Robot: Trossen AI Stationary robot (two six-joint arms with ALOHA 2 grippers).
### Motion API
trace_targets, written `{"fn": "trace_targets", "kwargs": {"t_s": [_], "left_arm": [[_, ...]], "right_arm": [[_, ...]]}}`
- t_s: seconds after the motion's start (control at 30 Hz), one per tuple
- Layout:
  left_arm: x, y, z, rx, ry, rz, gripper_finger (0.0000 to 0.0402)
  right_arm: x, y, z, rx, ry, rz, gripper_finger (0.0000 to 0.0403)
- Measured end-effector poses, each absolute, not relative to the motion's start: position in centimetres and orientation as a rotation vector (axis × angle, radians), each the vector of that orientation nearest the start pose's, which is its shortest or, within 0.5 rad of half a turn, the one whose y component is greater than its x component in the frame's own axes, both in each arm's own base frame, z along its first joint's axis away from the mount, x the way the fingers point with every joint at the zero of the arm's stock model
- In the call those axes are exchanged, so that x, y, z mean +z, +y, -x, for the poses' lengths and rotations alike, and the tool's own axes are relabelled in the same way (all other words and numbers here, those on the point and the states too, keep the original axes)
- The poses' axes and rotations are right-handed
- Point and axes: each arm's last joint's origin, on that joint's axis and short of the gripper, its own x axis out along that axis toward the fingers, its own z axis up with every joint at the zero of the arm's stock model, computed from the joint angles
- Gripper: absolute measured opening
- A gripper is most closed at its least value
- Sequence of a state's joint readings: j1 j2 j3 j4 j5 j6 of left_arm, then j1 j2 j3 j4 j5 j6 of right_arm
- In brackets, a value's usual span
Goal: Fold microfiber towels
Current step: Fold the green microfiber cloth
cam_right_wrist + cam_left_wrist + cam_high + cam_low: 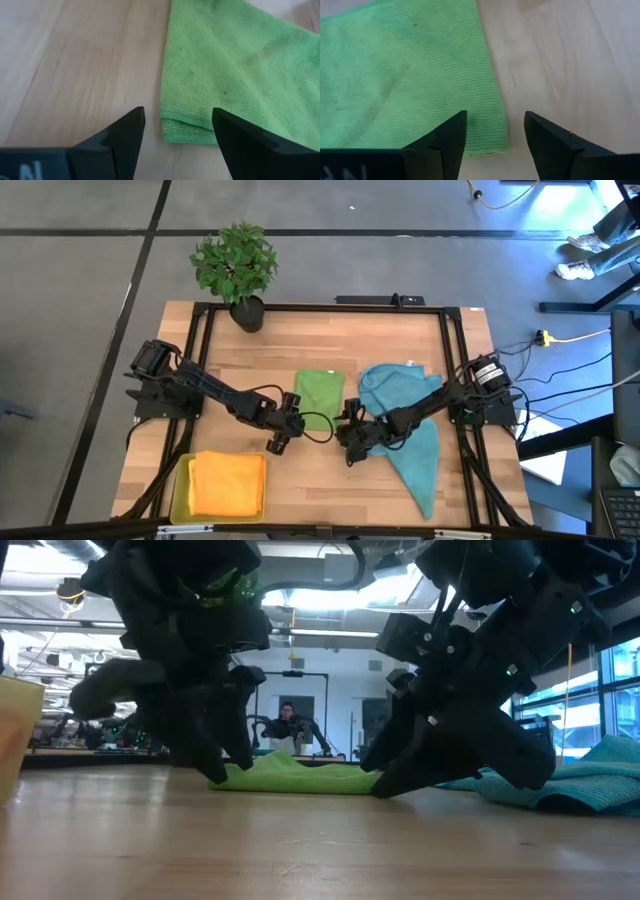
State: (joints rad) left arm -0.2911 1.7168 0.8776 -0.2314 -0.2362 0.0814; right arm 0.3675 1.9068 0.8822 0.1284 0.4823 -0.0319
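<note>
**Inspector:** State of the left gripper [284, 432], please.

**Assessor:** Its fingers stand spread with clear space between them and nothing held. It sits low over the wooden table [300, 470], at the near left corner of the green towel [319, 393]. In the left wrist view the towel's [405, 75] corner lies between and just ahead of the two dark fingers [447, 137]; I cannot tell whether the tips touch the cloth.

**Inspector:** And the right gripper [352, 442]?

**Assessor:** Likewise spread wide and empty. It is down at the green towel's near right corner. The right wrist view shows the towel's [230, 75] layered edge lying between its fingers [125, 132], with bare wood on one side. Contact cannot be confirmed there either.

**Inspector:** Condition of the green towel?

**Assessor:** Flat on the table's middle, folded, edges stacked at the corner. From the low view it [295, 776] is a thin flat pad between the two grippers.

**Inspector:** Other cloths?

**Assessor:** A teal-blue towel [410, 435] lies rumpled under the right arm, trailing toward the near edge. An orange towel [227, 482] sits folded in the yellow tray [178, 490] at the near left corner.

**Inspector:** Anything else?

**Assessor:** A potted plant [238, 268] at the far edge of the table.
</note>
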Motion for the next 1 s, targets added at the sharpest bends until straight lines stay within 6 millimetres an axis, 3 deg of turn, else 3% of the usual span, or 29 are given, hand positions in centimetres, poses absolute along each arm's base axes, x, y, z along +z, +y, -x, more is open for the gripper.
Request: {"fn": "trace_targets", "kwargs": {"t_s": [0.3, 1.0], "left_arm": [[13.85, -8.19, -30.16, -0.060, 1.030, -0.385, 0.0235], [13.66, -7.54, -29.96, -0.072, 1.076, -0.420, 0.0232]], "right_arm": [[10.08, 11.07, -32.58, -0.094, 0.822, 0.403, 0.0238], [10.02, 10.88, -32.73, -0.097, 0.810, 0.389, 0.0237]]}}
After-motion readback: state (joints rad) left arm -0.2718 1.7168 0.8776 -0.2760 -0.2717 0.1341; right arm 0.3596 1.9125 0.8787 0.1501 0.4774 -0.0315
